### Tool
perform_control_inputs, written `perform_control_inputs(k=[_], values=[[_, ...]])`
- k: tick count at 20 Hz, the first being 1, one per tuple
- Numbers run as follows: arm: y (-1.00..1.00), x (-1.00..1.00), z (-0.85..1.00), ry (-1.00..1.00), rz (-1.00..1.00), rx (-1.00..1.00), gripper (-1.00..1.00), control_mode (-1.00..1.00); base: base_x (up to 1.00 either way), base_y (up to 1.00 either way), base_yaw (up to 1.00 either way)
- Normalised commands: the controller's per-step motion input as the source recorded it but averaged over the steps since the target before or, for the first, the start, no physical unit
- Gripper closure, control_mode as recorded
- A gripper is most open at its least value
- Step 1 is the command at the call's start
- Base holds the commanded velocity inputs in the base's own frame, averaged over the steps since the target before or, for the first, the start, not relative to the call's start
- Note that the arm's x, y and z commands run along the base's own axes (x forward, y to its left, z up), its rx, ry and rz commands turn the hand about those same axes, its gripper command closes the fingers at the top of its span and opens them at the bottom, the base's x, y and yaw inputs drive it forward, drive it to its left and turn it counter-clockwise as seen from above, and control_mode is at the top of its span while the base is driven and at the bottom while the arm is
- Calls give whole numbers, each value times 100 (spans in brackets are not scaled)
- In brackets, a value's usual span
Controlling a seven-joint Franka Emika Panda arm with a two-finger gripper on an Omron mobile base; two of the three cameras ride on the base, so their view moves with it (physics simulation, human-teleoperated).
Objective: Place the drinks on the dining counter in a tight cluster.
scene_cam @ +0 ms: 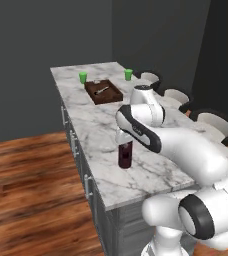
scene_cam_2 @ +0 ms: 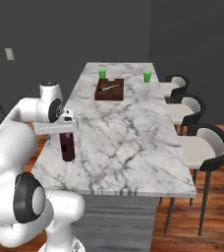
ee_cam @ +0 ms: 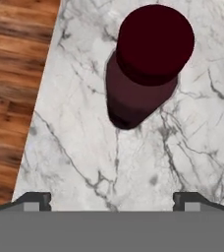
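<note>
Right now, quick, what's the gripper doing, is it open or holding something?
Gripper: open, jaws spread wide, holding nothing; it sits just above the dark maroon bottle, which stands upright on the dining counter.

The glossy white rounded-segment arm [scene_cam: 186, 150] has dark grey joint bands and round black-ringed joint caps. Its two small dark finger tips [ee_cam: 33, 199] are blocky, with pale grey insets.

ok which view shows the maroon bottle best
The hand view: the maroon bottle is seen close from above, cap and body unobstructed. In both base views the arm hides its top, leaving the lower body standing on the counter.
</note>
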Motion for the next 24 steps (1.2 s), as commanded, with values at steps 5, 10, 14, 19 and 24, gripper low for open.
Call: perform_control_inputs(k=[5, 10, 14, 19, 24], values=[[-8, -100, 19, -3, 0, 4, -100, -100, 0, 0, 0], [-14, -69, 51, 2, 0, 2, -100, -100, 0, 0, 0], [0, -35, 89, 6, -1, 0, -100, -100, 0, 0, 0], [-18, -41, 74, 2, -2, 0, -100, -100, 0, 0, 0], [-33, -38, 33, -1, -5, 0, -100, -100, 0, 0, 0]])
